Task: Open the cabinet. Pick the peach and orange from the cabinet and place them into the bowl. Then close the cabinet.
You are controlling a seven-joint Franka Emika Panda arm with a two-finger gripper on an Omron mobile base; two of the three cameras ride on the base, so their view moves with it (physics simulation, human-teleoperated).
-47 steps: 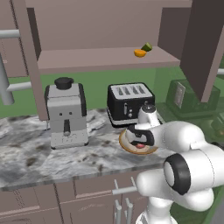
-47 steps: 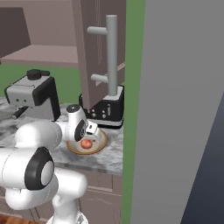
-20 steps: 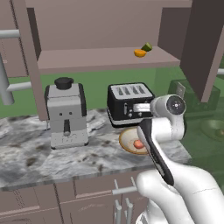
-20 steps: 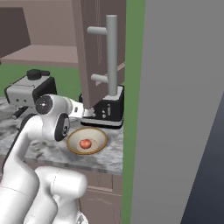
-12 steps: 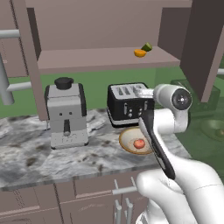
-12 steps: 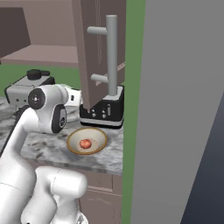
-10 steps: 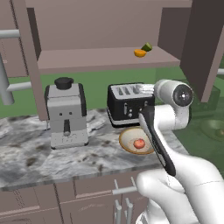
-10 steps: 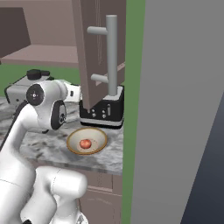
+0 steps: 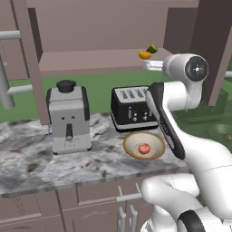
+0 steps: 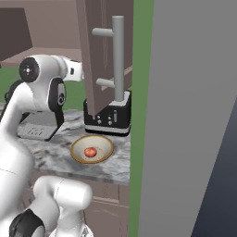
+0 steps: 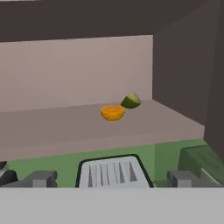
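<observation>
Mauve-brown and wide open, the cabinet (image 9: pixel 104 59) showed its bare shelf across the upper half of the left base view, one door (image 10: pixel 99 51) swung out with its grey bar handle (image 10: pixel 117 55) at upper centre of the right base view. The orange (image 9: pixel 145 55) sat on that shelf at upper right of centre, touching or just beside a dark green pointed fruit (image 9: pixel 152 48); in the hand view the orange (image 11: pixel 112 112) lay mid-frame with the green fruit (image 11: pixel 131 100) just to its upper right.

The peach (image 9: pixel 144 148) rested inside the bowl (image 9: pixel 132 143) on the marbled counter (image 9: pixel 36 158), just below the black toaster (image 9: pixel 131 108) — lower centre of the left base view. A grey coffee machine (image 9: pixel 68 118) stood well to the left of it.

The gripper (image 11: pixel 111 178) was raised toward shelf level, its two fingertips (image 11: pixel 41 178) standing far apart at the bottom of the hand view and holding nothing, with the toaster's slots between them below.
</observation>
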